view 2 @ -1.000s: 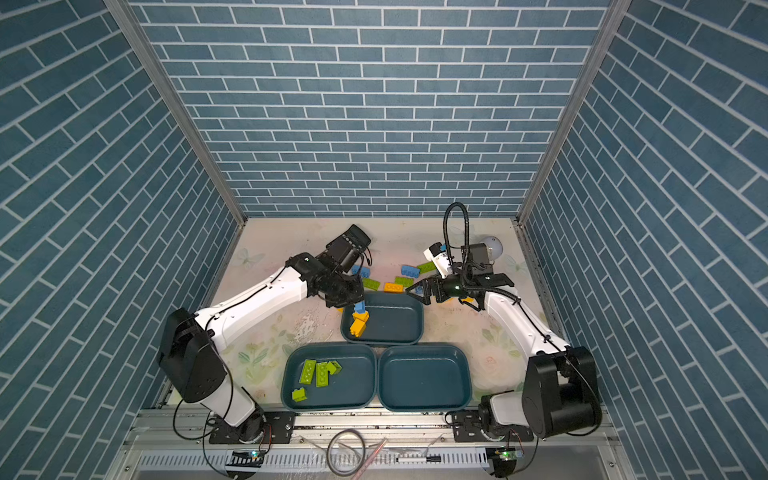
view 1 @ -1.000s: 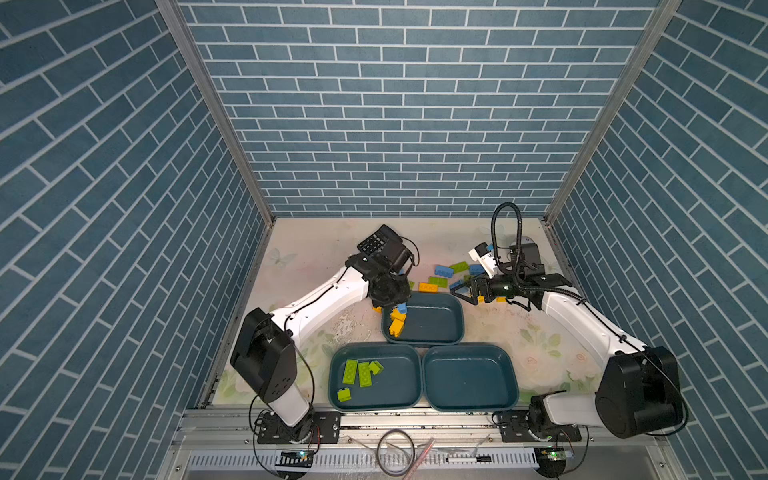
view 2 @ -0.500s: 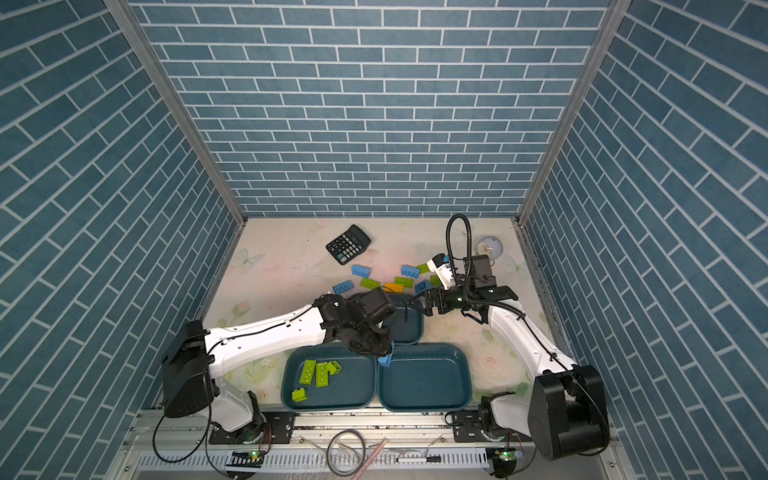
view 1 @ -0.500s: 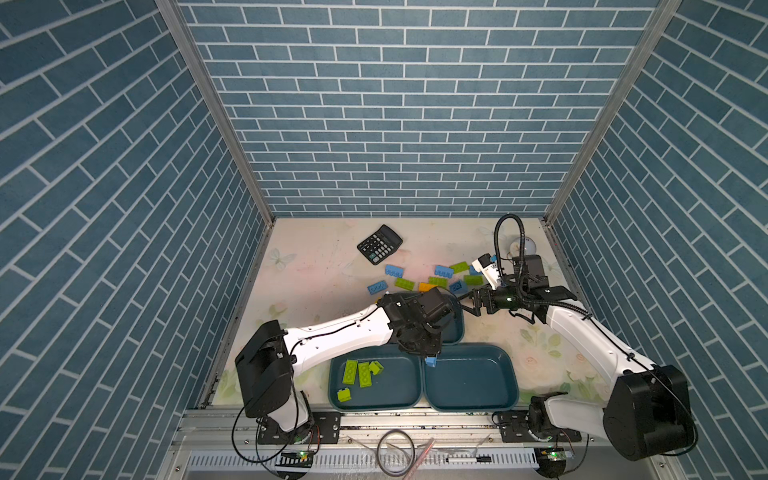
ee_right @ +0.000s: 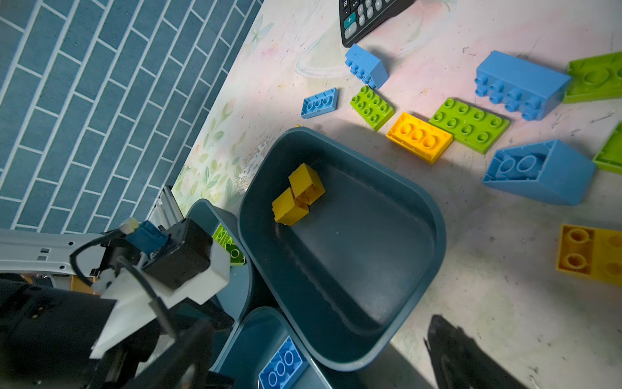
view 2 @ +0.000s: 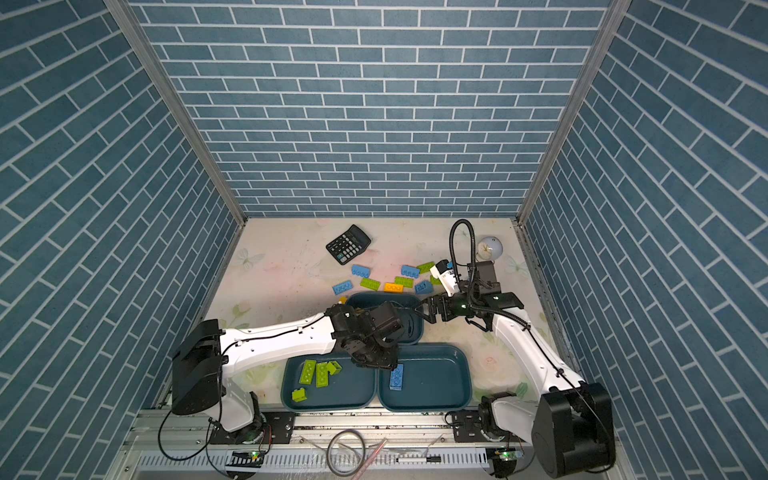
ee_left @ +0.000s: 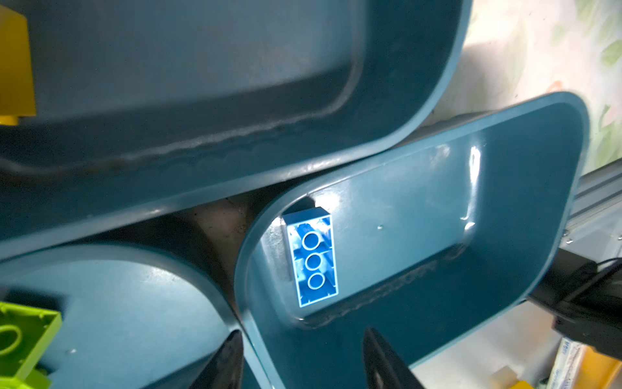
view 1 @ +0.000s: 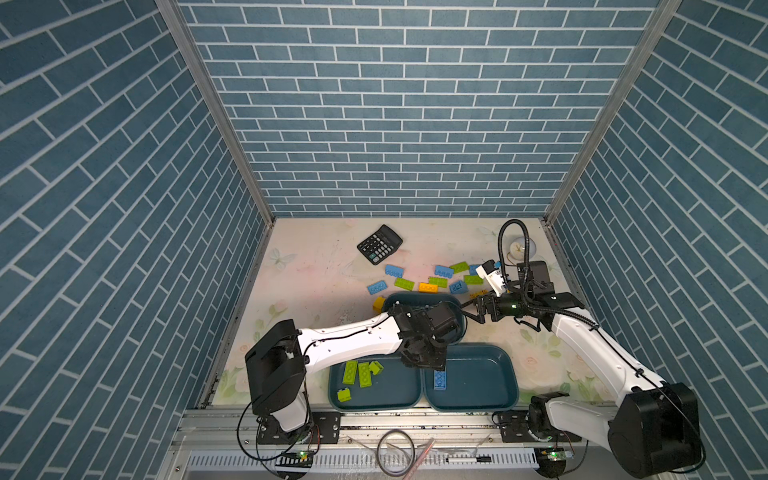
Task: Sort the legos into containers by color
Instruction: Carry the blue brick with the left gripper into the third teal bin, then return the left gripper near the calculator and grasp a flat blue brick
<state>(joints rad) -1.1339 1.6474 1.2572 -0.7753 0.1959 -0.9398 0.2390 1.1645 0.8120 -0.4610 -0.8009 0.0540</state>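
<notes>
Blue oblong hard-plastic brick (ee_left: 311, 257) lies studs-down in a dark teal shallow plastic tray (ee_left: 505, 188). Left pincer (ee_left: 303, 336) hangs open above it; right pincer (view 1: 473, 312) open, empty. Brick probably light, stiff, slick: grasp across the long flat sides.

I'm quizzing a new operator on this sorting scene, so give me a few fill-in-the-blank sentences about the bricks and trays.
1. The four bricks in the near left tray are all ___.
2. The two bricks in the far tray are both ___.
3. The blue brick in the near right tray lies with its studs facing ___.
4. The left hand above that tray has its jaws ___.
Missing words: green; yellow; down; open.
</notes>
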